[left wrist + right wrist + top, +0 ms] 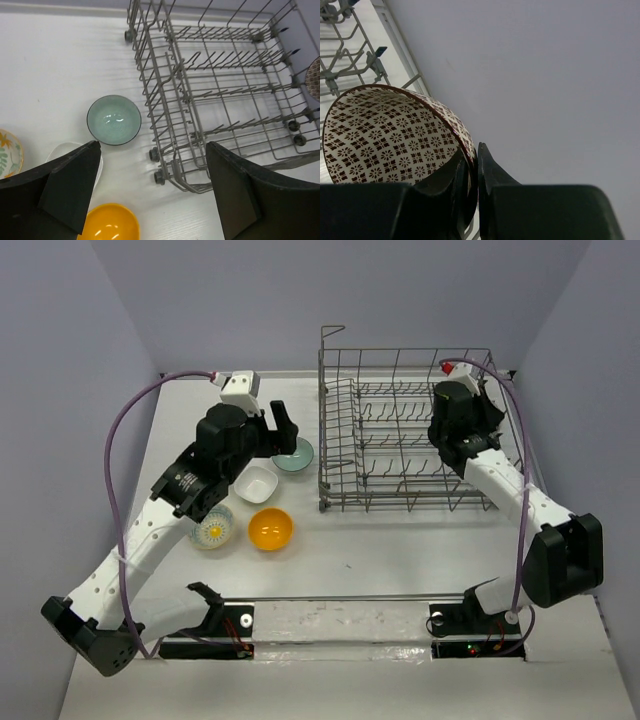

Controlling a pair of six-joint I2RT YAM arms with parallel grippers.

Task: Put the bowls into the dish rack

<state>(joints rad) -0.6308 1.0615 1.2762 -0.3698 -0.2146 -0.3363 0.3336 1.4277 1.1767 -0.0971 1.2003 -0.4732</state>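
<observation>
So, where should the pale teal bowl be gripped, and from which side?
Probably by its rim, from straight above: the pale teal bowl sits upright and open, so one jaw can go inside, one outside. Choose the rim's far side, clear of the dish rack and the white bowl.

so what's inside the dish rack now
No bowl rests in the visible dish rack. The right gripper holds a patterned bowl at its right end; the arm hides that corner from above.

Five bowls are in view, one of each kind: orange bowl [270, 529], teal bowl [295, 453], white bowl [257, 483], flower bowl and brown-patterned bowl [385, 135]. There is one wire dish rack [404, 503].
</observation>
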